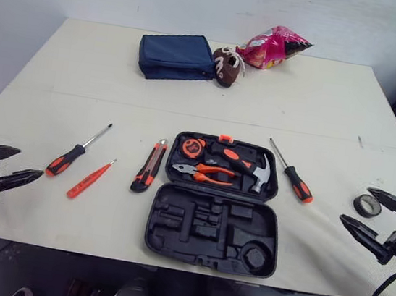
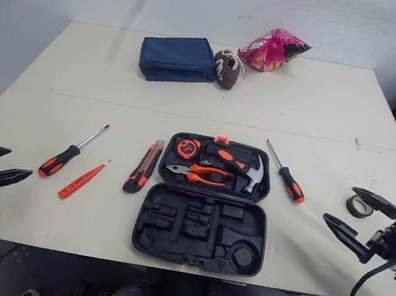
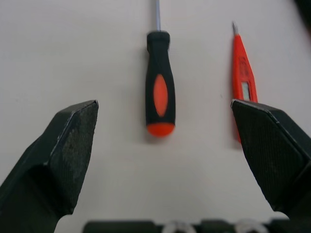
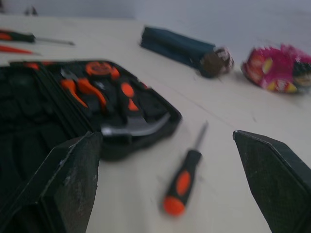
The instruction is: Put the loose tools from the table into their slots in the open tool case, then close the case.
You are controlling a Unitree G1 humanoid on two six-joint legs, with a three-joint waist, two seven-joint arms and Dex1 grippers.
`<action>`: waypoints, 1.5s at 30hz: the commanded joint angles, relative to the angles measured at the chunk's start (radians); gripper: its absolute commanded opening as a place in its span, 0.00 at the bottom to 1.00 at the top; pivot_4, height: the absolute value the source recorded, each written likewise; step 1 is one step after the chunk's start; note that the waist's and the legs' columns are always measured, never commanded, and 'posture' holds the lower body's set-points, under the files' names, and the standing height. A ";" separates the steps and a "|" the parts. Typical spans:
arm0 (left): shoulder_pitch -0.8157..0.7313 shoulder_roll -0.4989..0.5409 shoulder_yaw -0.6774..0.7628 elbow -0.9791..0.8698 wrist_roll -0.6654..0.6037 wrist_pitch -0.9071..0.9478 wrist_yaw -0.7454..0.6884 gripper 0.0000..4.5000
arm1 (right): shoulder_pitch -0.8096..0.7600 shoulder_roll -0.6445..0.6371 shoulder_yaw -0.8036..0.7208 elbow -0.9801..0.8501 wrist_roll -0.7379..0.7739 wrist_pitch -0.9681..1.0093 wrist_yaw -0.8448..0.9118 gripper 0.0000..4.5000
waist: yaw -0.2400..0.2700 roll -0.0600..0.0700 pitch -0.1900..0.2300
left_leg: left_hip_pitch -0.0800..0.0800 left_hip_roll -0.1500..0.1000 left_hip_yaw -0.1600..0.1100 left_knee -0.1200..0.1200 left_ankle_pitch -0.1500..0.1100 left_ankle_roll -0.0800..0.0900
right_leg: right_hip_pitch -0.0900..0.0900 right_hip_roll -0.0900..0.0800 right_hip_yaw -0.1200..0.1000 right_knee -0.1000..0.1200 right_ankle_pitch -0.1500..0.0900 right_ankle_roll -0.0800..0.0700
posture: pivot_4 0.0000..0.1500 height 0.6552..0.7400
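Tool case (image 1: 213,230) lies open on the worktop (image 1: 321,98)
Both gape empty, left end effector (image 1: 28,163) and right end effector (image 2: 339,203); a glancing grasp could roll the screwdriver (image 1: 65,160) at the case's nine o'clock.

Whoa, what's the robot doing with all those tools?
It is meant to tidy the tools into the open tool case, but nothing is picked up yet. Both sets of jaws are open and empty. The left jaws hover near the left screwdriver and orange tester pen, the right jaws near the tape roll. The utility knife and right screwdriver lie loose beside the case, which already holds a hammer, pliers and tape measure.
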 commanded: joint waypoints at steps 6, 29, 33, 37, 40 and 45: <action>-0.235 -0.010 -0.265 0.103 0.100 0.058 0.033 0.99 | 0.031 0.075 0.109 -0.185 0.010 -0.064 0.039 1.00 | 0.013 0.000 0.000 | 0.000 -0.001 0.001 0.001 0.000 0.000 | 0.000 0.000 0.000 0.000 0.000 0.000 | 1.00 1.00; -0.361 -0.113 -0.405 0.174 0.233 0.014 0.091 0.21 | -0.020 0.046 0.179 -0.190 0.008 -0.017 0.027 1.00 | 0.021 0.000 0.000 | 0.000 -0.001 0.002 0.004 0.001 0.001 | -0.001 0.000 0.001 0.002 0.000 0.000 | 1.00 1.00; -0.344 -0.108 -0.347 0.139 0.214 -0.045 0.088 0.17 | -0.016 0.043 0.174 -0.192 0.006 -0.010 0.025 1.00 | 0.020 0.000 0.000 | 0.000 -0.001 0.002 0.004 0.001 0.001 | -0.001 0.000 0.001 0.002 0.000 0.000 | 1.00 1.00; -0.323 -0.065 -0.283 -0.022 0.152 -0.115 -0.008 0.17 | -0.024 0.029 0.164 -0.174 0.000 -0.007 0.026 1.00 | 0.020 -0.001 0.000 | -0.001 0.000 0.001 0.004 0.001 0.001 | -0.001 0.000 0.001 0.002 0.000 0.000 | 1.00 1.00; -0.317 -0.024 -0.292 -0.210 0.085 -0.135 -0.132 0.17 | -0.034 0.008 0.153 -0.148 -0.002 -0.001 0.026 1.00 | 0.021 -0.002 0.000 | -0.002 0.000 0.001 0.004 0.001 0.001 | -0.001 0.000 0.001 0.001 0.000 0.000 | 1.00 1.00; -0.352 0.013 -0.381 -0.372 0.049 -0.125 -0.231 0.17 | -0.037 -0.027 0.145 -0.101 -0.005 -0.004 0.056 1.00 | 0.021 -0.001 0.000 | -0.001 -0.002 0.001 0.004 0.001 0.002 | -0.001 0.000 0.001 0.001 0.000 0.000 | 1.00 1.00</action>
